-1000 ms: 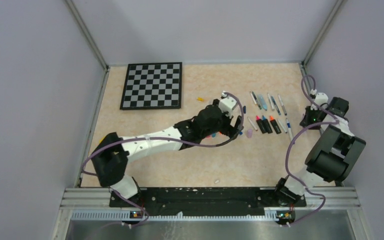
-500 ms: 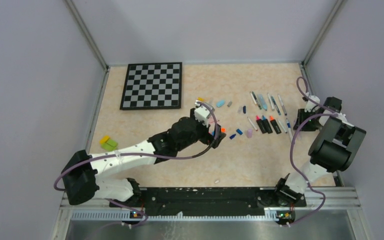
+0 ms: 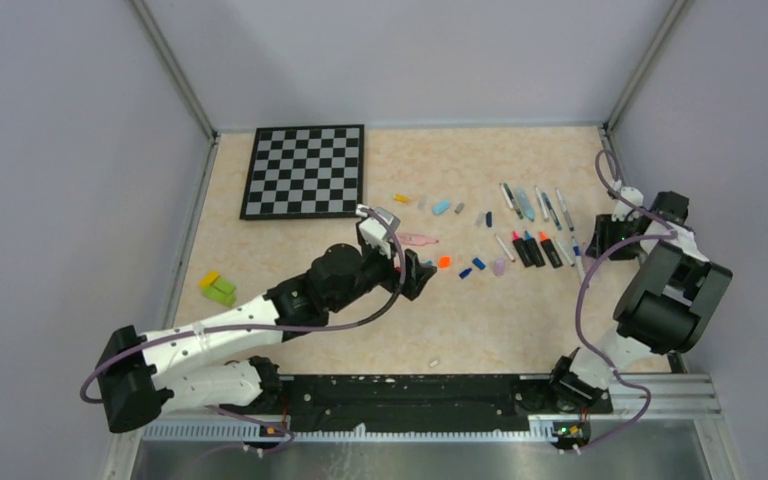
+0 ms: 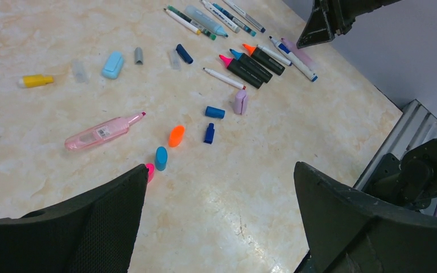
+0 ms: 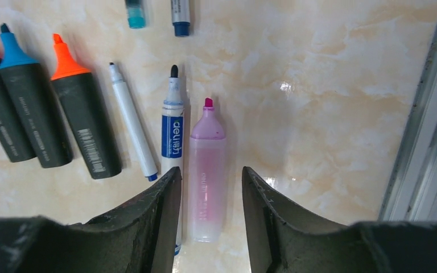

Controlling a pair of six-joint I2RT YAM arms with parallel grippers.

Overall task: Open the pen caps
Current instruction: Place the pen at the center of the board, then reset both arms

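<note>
Loose pen caps lie on the table in the left wrist view: yellow (image 4: pixel 35 81), light blue (image 4: pixel 112 64), grey (image 4: pixel 139 55), lilac (image 4: pixel 240 101), orange (image 4: pixel 176 135) and pink (image 4: pixel 149 170). An uncapped pink highlighter (image 4: pixel 99 132) lies beside them. My left gripper (image 4: pixel 221 168) hangs wide open over bare table just short of these caps, holding nothing; from above it (image 3: pixel 418 272) sits mid-table. My right gripper (image 5: pixel 210 170) is open, its fingers straddling an uncapped lilac highlighter (image 5: pixel 207 136) that lies flat, with gaps on both sides. Uncapped pens and black markers (image 5: pixel 85 131) lie in a row to its left.
A chessboard (image 3: pixel 305 170) lies at the back left. A yellow-green block (image 3: pixel 218 288) sits near the left wall. The metal frame rail (image 5: pixel 421 114) runs well to the right of the lilac highlighter. A blue-labelled marker (image 5: pixel 172 131) lies right against it.
My left arm has drawn back to the left and toward the near edge, uncovering the caps and the pink highlighter. The right gripper has shifted slightly left over the right end of the pen row.
</note>
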